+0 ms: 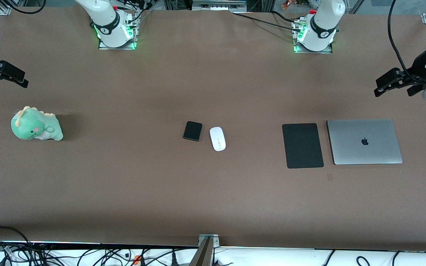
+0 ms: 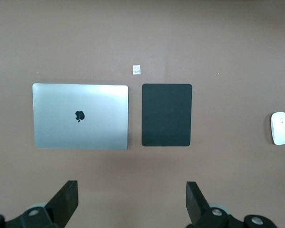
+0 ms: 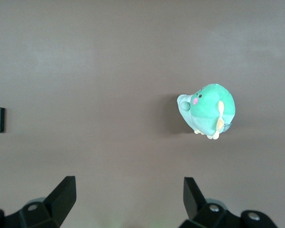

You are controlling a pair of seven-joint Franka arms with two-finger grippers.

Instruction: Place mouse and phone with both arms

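Brown matte sheeting covers the table point(image 1: 213, 199), a flat, uniform surface on which 5 objects lie; neither task object has been lifted, so both placements appear still to be done. Listed from largest to smallest:

1. Laptop point(image 1: 364, 141): closed silver metal slab with rounded corners and a dark logo, near the table edge at the left arm's end.
2. Mouse pad point(image 1: 302, 145): thin, flat, matte black rectangle, just beside the laptop on its centre-facing side, not touching it.
3. Plush toy point(image 1: 36, 128): soft green dinosaur with pale spines and a pink cheek, near the table edge at the right arm's end.
4. Mouse point(image 1: 217, 138): glossy white oval with a thin grey midline, at mid-table, well apart from the mouse pad.
5. Phone point(image 1: 192, 130): small black slab with rounded corners, just beside the mouse toward the right arm's end, a narrow gap between them.

Left gripper point(image 2: 131, 202): raised over the table edge at the left arm's end, near the laptop, fingers spread wide and empty. Right gripper point(image 3: 129, 199): raised over the table edge at the right arm's end, near the plush toy, fingers likewise parted and holding nothing.
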